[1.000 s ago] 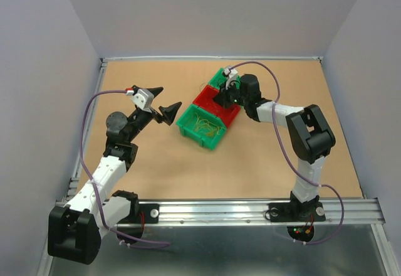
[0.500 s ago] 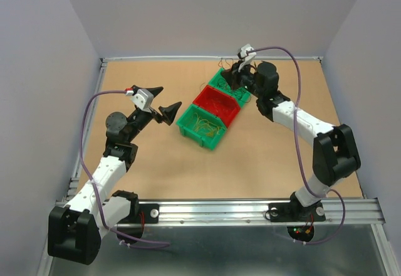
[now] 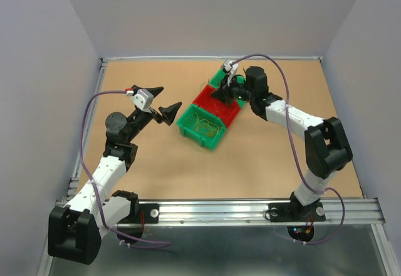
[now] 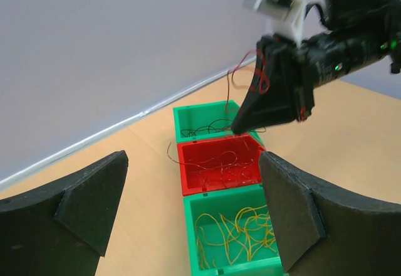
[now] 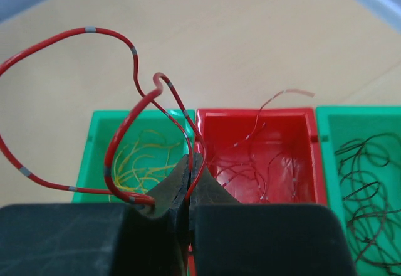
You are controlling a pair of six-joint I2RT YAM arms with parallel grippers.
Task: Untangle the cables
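Three small bins stand in a row. The near green bin [image 3: 188, 130] holds yellow cables [image 4: 244, 226]. The red bin [image 4: 188, 175] in the middle holds thin red cables [image 5: 250, 163]. The far green bin [image 5: 326, 116] holds dark cables [image 5: 366, 182]. My right gripper [image 5: 190, 163] is shut on a looping red cable [image 5: 88, 30] with grey bands. It holds the cable in the air above the red bin [image 3: 203, 95]. My left gripper [image 3: 172, 96] is open and empty, raised just left of the bins.
The bins sit on a brown tabletop [image 3: 263, 150] walled in by grey panels. One red strand [image 4: 169, 152] hangs over the red bin's left rim. A metal rail [image 3: 219, 208] runs along the near edge.
My right gripper rose toward the back over the far green bin with the red cable, then came back down and left over the red bin. The left arm has not moved.
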